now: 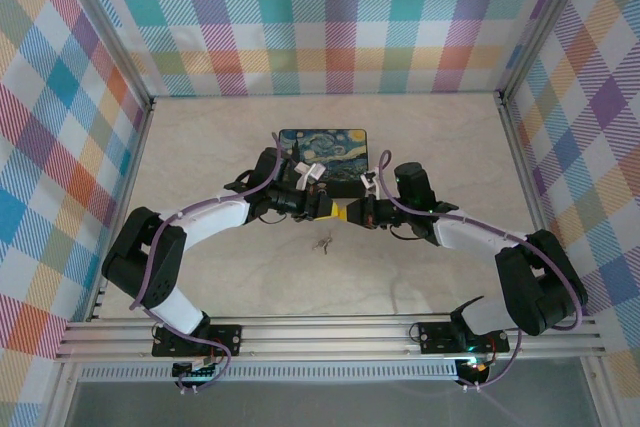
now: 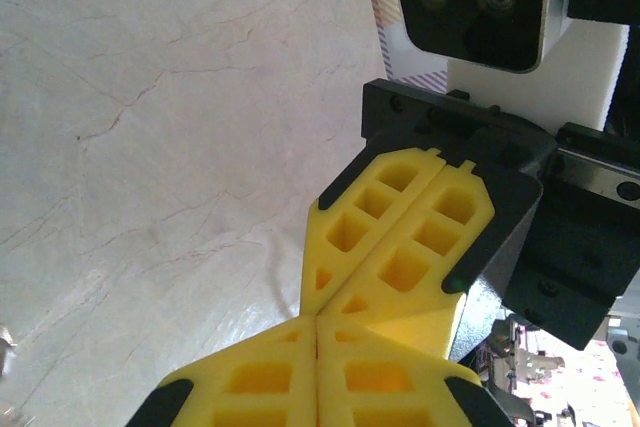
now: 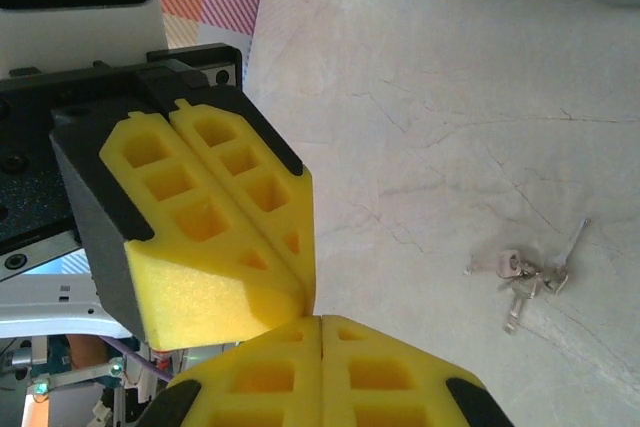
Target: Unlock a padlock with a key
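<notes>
My left gripper [image 1: 341,212] and right gripper [image 1: 351,213] meet tip to tip above the table, just in front of the tin. In the left wrist view my own yellow fingers [image 2: 270,377] are pressed together, with the left gripper [image 2: 318,319] shut and touching the tip of the right arm's closed fingers [image 2: 400,237]. From the right wrist, the right gripper [image 3: 320,319] is likewise shut against the left arm's fingers [image 3: 220,207]. Nothing shows between either pair. The key [image 3: 575,237] lies in a small bunch on a ring [image 1: 323,243] on the table, apart from both grippers. The padlock is hidden.
A dark tin with a starry-night lid [image 1: 322,152] stands just behind the grippers. The pale marble table [image 1: 220,147] is walled by plaid panels left, right and back. The aluminium rail [image 1: 330,332] with both arm bases runs along the near edge.
</notes>
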Controlling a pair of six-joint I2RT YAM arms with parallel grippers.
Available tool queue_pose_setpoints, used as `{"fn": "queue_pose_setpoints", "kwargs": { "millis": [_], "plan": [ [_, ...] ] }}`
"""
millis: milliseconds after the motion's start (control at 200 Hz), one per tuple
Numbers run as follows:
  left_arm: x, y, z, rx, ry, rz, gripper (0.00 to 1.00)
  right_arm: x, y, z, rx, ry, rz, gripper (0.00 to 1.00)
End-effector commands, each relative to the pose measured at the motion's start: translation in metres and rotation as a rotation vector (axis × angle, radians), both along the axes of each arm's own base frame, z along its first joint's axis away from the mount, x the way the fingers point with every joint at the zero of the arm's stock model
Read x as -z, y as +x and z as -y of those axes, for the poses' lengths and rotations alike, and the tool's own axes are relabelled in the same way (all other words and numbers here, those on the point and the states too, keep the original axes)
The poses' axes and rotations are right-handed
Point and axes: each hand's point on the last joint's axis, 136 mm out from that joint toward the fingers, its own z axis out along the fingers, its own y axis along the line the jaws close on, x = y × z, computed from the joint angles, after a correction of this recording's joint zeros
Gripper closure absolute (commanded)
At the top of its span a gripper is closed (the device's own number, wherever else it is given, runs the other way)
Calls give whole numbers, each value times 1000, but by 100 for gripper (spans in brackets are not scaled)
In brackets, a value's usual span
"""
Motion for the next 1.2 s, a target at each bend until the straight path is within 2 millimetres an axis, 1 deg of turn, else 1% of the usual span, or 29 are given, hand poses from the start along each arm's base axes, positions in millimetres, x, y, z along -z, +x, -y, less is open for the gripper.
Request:
{"fn": "queue_pose_setpoints", "kwargs": {
  "millis": [0,65,85,140,175,210,275,335,410,490,545,690,835,1005,1195],
  "plan": [
    [10,-3,-3,1,28,-20,87,-16,2,2,-6,25,53,100],
    [15,3,-11,-34,66,-13,80,-9,1,7,5,-25,34,100],
    [16,5,-14,-47,73,-7,76,-6,0,9,6,-45,28,100],
    [18,13,-23,-89,95,-3,67,7,-3,13,8,-118,-9,90],
    [18,18,-30,-122,110,1,64,17,-6,15,-5,-165,-24,83],
    [20,24,-39,-159,132,2,63,27,-11,15,-17,-217,-38,76],
    [20,37,-58,-238,160,2,63,42,-17,11,-47,-287,-54,69],
    [19,46,-75,-307,175,-3,63,54,-19,5,-51,-330,-66,64],
    [18,54,-95,-383,196,-4,63,67,-16,-2,-40,-387,-73,62],
    [18,56,-112,-438,221,-3,64,80,-11,-9,-21,-425,-108,61],
    [18,55,-119,-459,238,-3,64,90,-8,-14,-14,-445,-140,62],
    [21,49,-130,-486,259,-15,64,107,-6,-25,-18,-482,-160,62],
    [20,47,-134,-494,265,-18,64,114,-3,-33,-29,-485,-166,63],
    [17,48,-135,-496,271,-8,65,122,0,-34,-32,-512,-173,65],
    [18,47,-136,-494,280,-7,65,135,-9,-36,-49,-528,-204,72]
  ]
}}
